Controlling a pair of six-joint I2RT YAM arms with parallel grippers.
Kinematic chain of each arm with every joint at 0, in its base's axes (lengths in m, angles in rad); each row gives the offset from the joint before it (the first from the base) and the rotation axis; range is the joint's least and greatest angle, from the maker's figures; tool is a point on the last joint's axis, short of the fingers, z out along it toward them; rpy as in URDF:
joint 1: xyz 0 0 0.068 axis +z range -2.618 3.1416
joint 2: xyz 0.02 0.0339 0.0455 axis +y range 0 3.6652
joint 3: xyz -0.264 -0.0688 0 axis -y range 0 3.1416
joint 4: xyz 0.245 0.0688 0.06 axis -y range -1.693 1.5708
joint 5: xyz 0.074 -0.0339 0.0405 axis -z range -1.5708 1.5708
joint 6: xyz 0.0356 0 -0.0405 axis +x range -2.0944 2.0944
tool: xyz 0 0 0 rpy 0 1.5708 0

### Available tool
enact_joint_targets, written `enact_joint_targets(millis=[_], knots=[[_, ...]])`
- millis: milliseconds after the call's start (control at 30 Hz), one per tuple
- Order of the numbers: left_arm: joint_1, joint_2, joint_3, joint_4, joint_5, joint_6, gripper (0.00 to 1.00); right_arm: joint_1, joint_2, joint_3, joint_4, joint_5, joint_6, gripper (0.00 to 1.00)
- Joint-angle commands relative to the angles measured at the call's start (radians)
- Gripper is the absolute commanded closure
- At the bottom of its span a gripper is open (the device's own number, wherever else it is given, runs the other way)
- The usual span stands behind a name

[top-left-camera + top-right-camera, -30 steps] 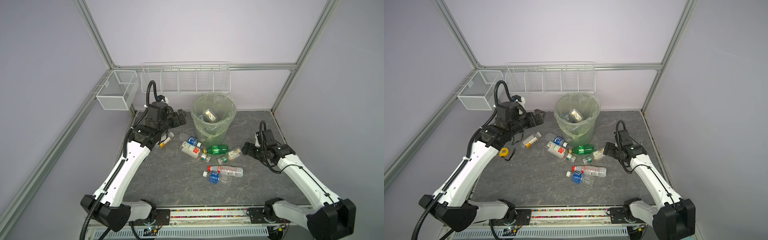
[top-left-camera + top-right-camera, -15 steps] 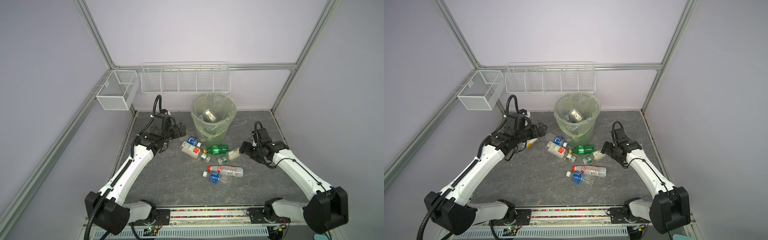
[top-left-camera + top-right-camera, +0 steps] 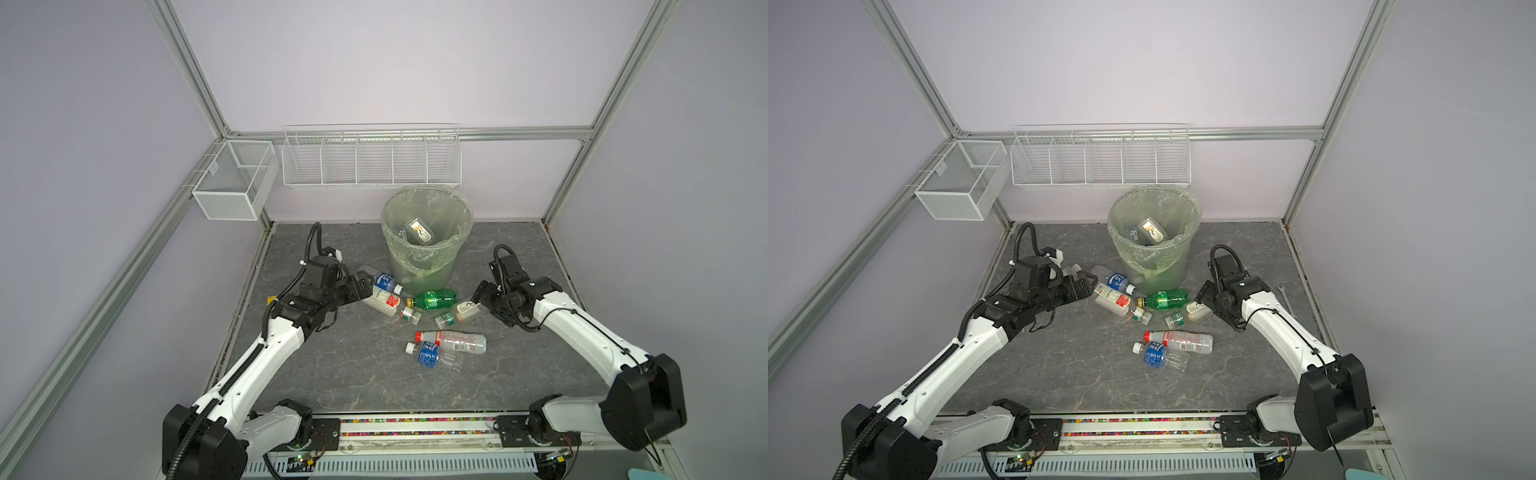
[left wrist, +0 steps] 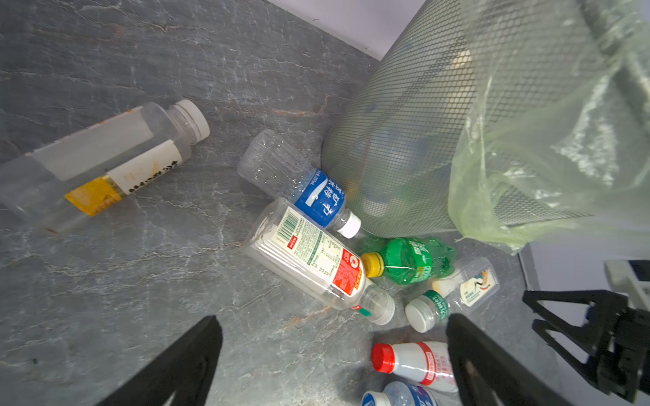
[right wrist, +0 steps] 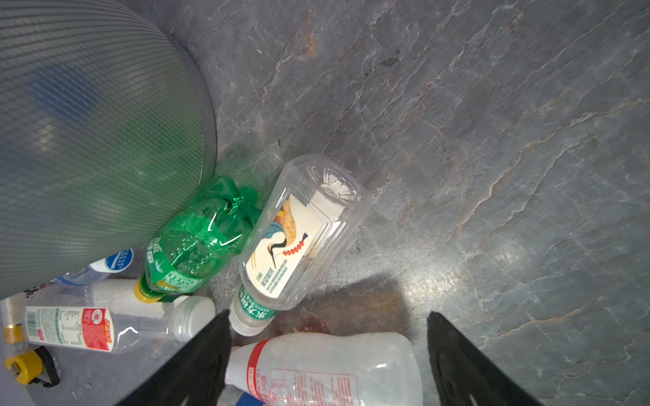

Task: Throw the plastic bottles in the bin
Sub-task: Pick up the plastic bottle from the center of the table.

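Observation:
The pale-green lined bin (image 3: 419, 270) stands at the back middle, with a labelled bottle (image 3: 419, 230) inside. Several plastic bottles lie in front of it: a blue-label one (image 3: 384, 281), a red-and-white-label one (image 3: 384, 301), a green one (image 3: 434, 300), a small clear bird-label one (image 3: 465, 311), a red-capped one (image 3: 453, 340) and another blue-label one (image 3: 428, 354). My left gripper (image 3: 365, 284) (image 4: 332, 320) is open, well above the blue-label and red-and-white bottles. My right gripper (image 3: 478, 297) (image 5: 329, 314) is open at the base of the bird-label bottle (image 5: 299, 235). Neither holds anything.
A yellow-label clear bottle (image 4: 102, 165) lies under my left wrist, mostly hidden in both top views. A yellow tape measure (image 3: 272, 299) sits by the left edge and a wrench (image 3: 1285, 297) near the right edge. A white mesh box (image 3: 232, 183) and wire rack (image 3: 370, 158) hang on the back walls.
My left arm has come down from beside the bin's rim towards the bottles on the table. My right gripper has moved left, closer to the bird-label bottle. No bottle has moved.

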Motion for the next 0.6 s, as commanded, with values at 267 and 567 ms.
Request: enact_joint_targets(millis=[267, 567], knots=[[0.002, -0.054, -0.127, 0.123, 0.072, -0.081, 0.01, 0.035, 0.127, 0.067, 0.021, 0.026, 0.128, 0.12], [0.001, -0.053, -0.118, 0.114, 0.065, -0.073, 0.01, 0.045, 0.234, 0.101, 0.035, 0.007, 0.158, 0.11]])
